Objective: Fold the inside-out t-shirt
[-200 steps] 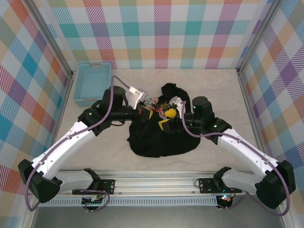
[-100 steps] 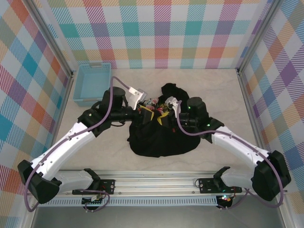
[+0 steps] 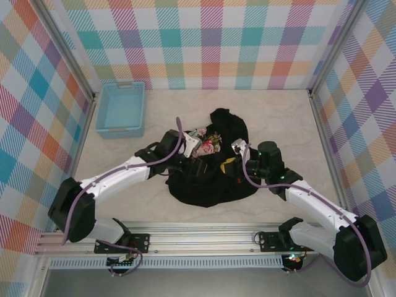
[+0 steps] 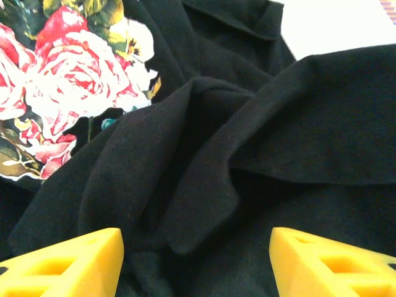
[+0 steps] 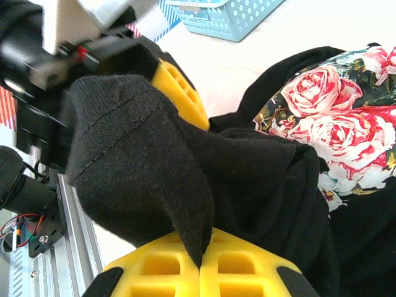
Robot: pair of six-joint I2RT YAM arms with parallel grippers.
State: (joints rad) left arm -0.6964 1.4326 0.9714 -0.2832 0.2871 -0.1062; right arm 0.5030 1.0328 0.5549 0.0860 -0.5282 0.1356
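Pastel-checked walls box in a pale tabletop (image 3: 284,117), and near its middle your two grippers meet over the work. Your right gripper (image 5: 201,265) has its yellow fingers pressed together on a fold of black cloth, which rises from the pinch in a peaked flap. That grip looks meant to lift one layer clear of the heap so it can be turned or spread. Your left gripper (image 4: 195,250) stands with its jaws well apart above crumpled folds, nothing between them, probably lined up to take a second hold close by. Around both lies the inside-out t-shirt (image 3: 210,182), bunched in a dark mound, its floral print patch (image 3: 207,143) facing up on the far side. Folding, I judge, cannot start until the cloth lies flat. Off at the far left corner sits the light blue basket (image 3: 120,108), well apart from the shirt.
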